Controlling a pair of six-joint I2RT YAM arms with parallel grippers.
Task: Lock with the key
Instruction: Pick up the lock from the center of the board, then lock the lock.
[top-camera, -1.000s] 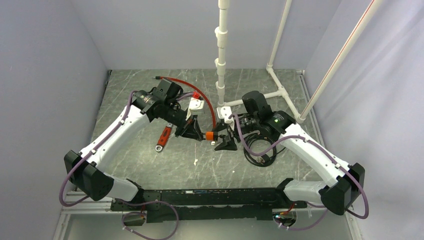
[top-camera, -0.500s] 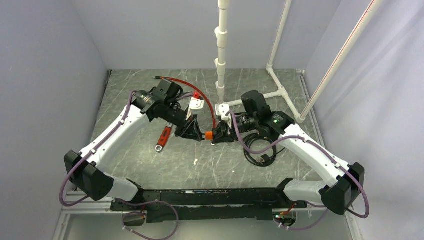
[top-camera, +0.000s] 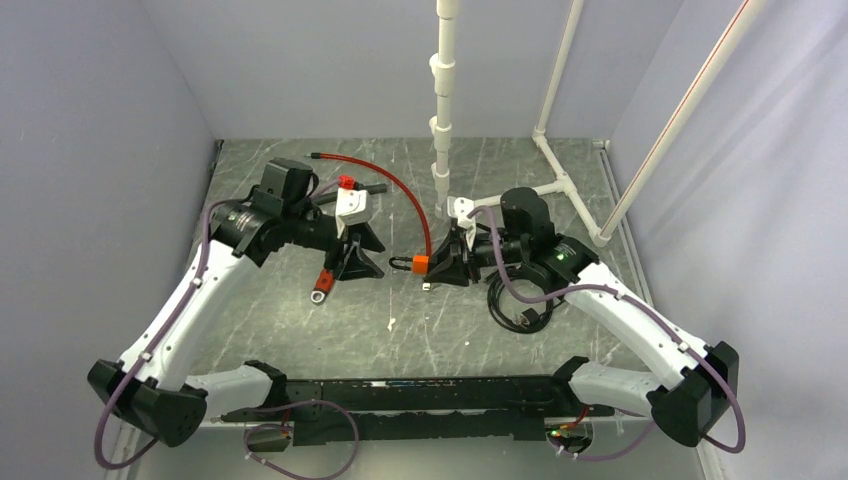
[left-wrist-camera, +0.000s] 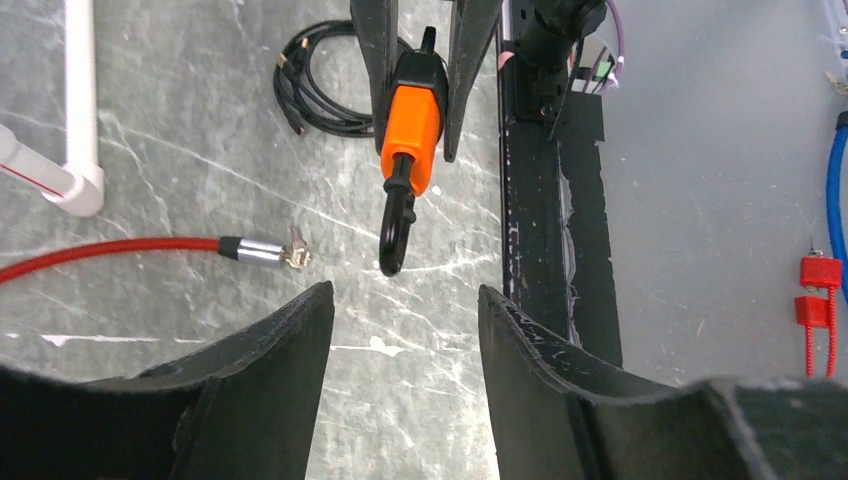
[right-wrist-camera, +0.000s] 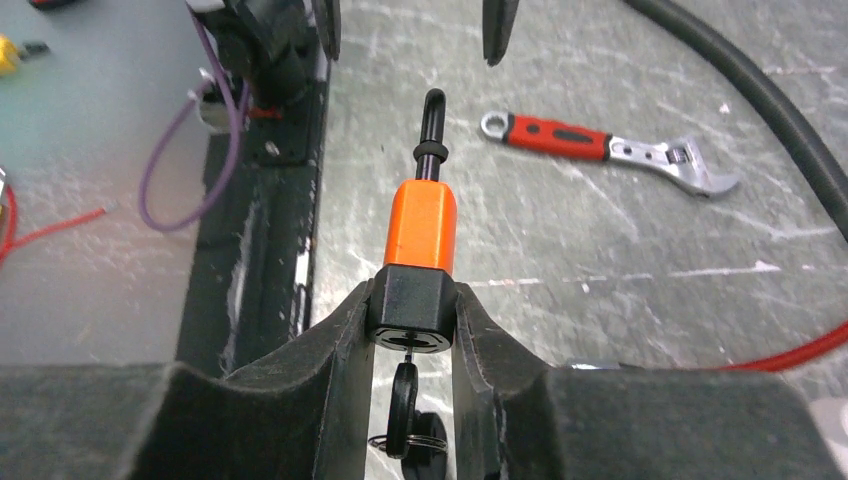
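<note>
Here the right gripper (right-wrist-camera: 412, 308) clamps the orange padlock (right-wrist-camera: 421, 225), key (right-wrist-camera: 403, 395) in its base; the left gripper (left-wrist-camera: 402, 296) gapes empty.

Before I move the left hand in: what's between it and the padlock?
Nothing: in the left wrist view only bare table separates the open left hand from the padlock; the red cable's tip lies aside.

Bright even light, soft shadows (fairly sharp)

The right gripper (top-camera: 436, 268) grips the orange padlock (top-camera: 420, 263), left gripper (top-camera: 378, 258) apart.
</note>
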